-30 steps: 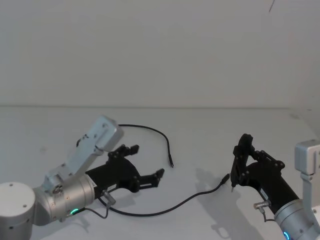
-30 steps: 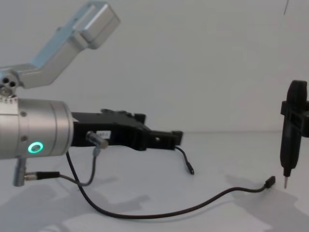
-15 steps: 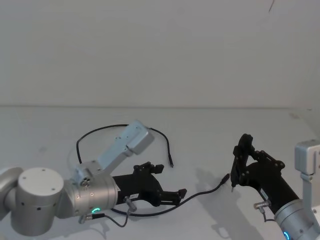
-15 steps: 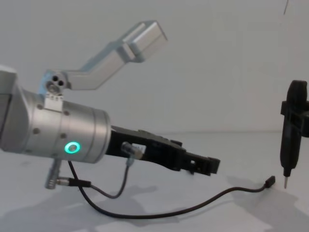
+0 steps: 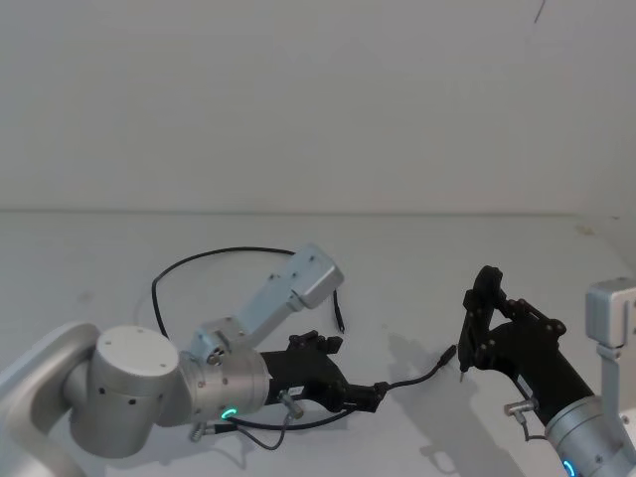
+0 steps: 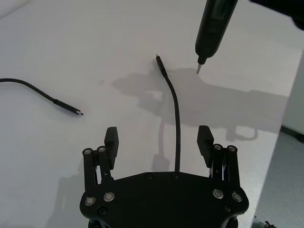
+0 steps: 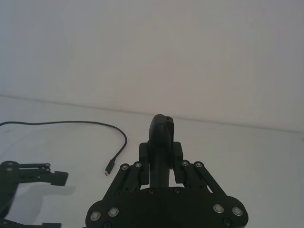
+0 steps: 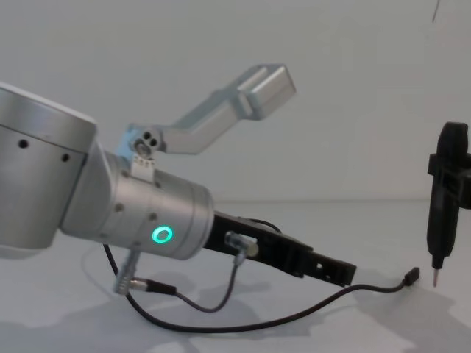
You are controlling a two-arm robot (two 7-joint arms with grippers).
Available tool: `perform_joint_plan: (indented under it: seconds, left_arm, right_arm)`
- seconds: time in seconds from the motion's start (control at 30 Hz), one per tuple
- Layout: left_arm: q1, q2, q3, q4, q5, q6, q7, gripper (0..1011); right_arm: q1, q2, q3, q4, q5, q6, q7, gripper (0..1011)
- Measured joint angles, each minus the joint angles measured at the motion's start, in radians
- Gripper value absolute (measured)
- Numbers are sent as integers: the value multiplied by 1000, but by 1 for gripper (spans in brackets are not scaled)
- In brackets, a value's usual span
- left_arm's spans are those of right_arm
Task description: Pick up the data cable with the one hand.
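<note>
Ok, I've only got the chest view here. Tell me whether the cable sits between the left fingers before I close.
Observer: It does. In the left wrist view the left gripper is open, and the data cable runs between its fingers, nearer one finger than the other and touching neither.
Operator: Now give me the cable's other end.
Observer: In the head view the cable arcs round behind the left arm. The left wrist view has its far plug lying on the table, apart from the fingers.
</note>
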Motion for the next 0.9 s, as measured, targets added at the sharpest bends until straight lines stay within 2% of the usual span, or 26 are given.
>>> perform_joint_plan:
  seconds: [0.23,0.57,0.83,0.9]
  left_arm:
    - [-21,-35,29,39,24,11,13,1001]
    - [-35,-63,55,70,50,21,22,1001]
    - [-41,-76,67,84,62,25,26,850]
    - [-42,-79,70,86,63,26,27,766]
  right_arm:
    - [0,0,0,0,0,0,0,279]
    - [0,0,0,0,0,0,0,279]
    - [0,0,0,0,0,0,0,279]
    - [0,0,0,0,0,0,0,279]
